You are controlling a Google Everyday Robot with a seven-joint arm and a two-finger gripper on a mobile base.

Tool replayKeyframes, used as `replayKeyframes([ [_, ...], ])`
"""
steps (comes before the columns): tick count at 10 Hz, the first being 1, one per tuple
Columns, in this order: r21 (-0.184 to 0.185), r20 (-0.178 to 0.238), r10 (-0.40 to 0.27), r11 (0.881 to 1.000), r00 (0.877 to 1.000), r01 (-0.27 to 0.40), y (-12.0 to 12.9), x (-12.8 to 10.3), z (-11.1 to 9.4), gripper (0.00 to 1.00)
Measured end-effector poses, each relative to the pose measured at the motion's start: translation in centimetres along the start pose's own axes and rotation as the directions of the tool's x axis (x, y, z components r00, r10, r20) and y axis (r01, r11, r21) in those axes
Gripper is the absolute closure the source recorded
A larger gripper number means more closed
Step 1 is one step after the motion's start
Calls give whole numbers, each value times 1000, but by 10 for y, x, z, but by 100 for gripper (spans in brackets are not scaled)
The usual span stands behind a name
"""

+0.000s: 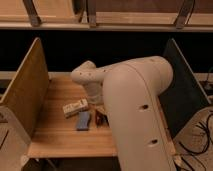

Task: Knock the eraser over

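End effector (pixel 101 116) over eraser (pixel 103 120); blue pad (pixel 83 120), box (pixel 75 107) beside.

Big white arm (pixel 135 100) bent low over the table (pixel 55 132), gripper (pixel 101 116) down beside the blue pad (pixel 83 120).

Dim, warm, soft throughout. Brightest on the pale arm (pixel 135 100); black band toward 12 o'clock. Blurred gripper (pixel 101 118) low over the table (pixel 55 135), shadowed near centre.

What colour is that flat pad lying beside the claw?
Blue pad, clearest in the camera view, left of the claw.
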Motion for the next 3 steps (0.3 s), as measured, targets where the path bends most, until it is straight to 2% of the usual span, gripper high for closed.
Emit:
replayKeyframes([
  [1,48,11,-1,999,1000,0,-14,-2,-5,100],
  [2,102,40,-25,995,999,21,-24,-14,-15,100],
  [3,136,65,-54,990,996,45,-25,-28,-24,100],
])
